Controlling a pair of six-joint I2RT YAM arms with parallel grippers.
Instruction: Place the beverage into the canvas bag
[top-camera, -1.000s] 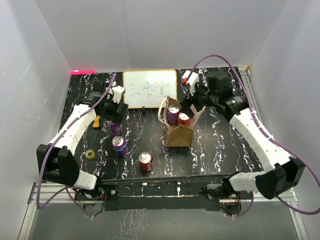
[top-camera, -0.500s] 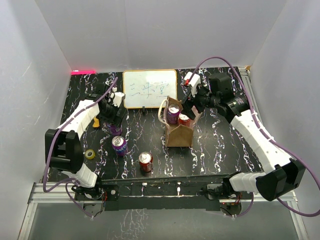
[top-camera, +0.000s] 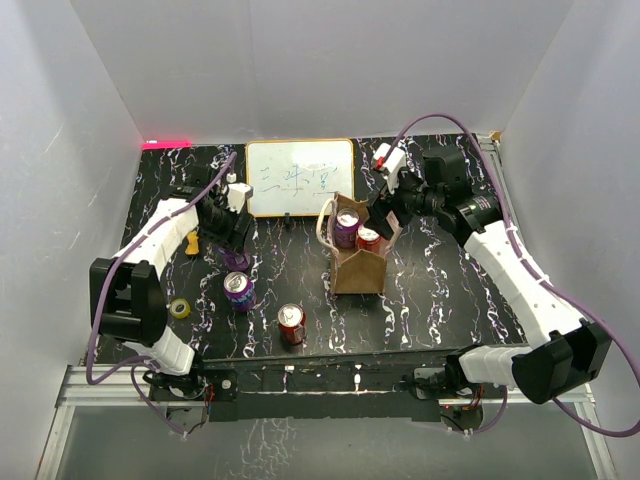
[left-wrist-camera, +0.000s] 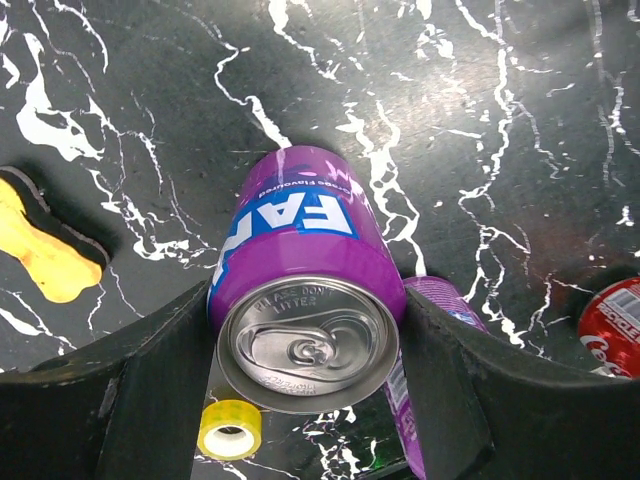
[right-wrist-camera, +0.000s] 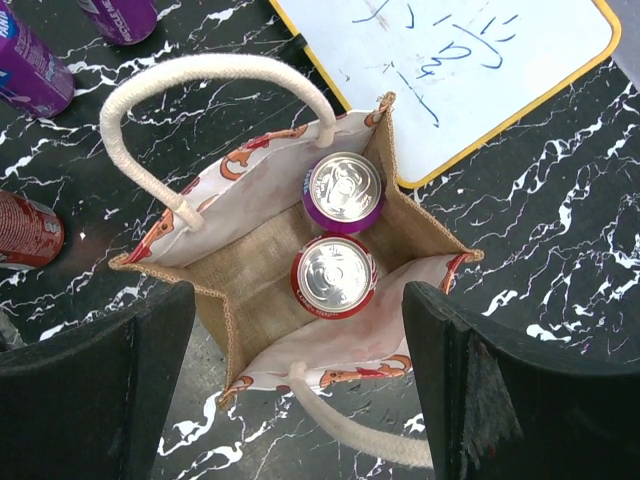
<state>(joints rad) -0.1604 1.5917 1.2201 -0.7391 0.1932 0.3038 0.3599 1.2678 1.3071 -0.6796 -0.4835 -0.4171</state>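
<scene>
My left gripper (top-camera: 236, 250) is shut on a purple Fanta can (top-camera: 237, 265), left of the bag. In the left wrist view the can (left-wrist-camera: 300, 250) sits between both fingers of the gripper (left-wrist-camera: 305, 350) and stands on the table. The canvas bag (top-camera: 357, 268) stands upright mid-table with cream handles. It holds a purple can (right-wrist-camera: 343, 190) and a red can (right-wrist-camera: 334, 275). My right gripper (top-camera: 384, 217) hovers open and empty over the bag's right side; in the right wrist view the gripper (right-wrist-camera: 300, 345) straddles the open bag (right-wrist-camera: 250, 290).
A second purple can (top-camera: 238, 290) and a red can (top-camera: 291, 323) stand at the front left. A yellow tape roll (top-camera: 180, 308) and a yellow-orange piece (top-camera: 192, 243) lie at the left. A whiteboard (top-camera: 300, 177) lies behind the bag.
The left arm has swung its elbow inward and the left gripper has come down and closed on the purple can. The right gripper has barely moved above the bag.
</scene>
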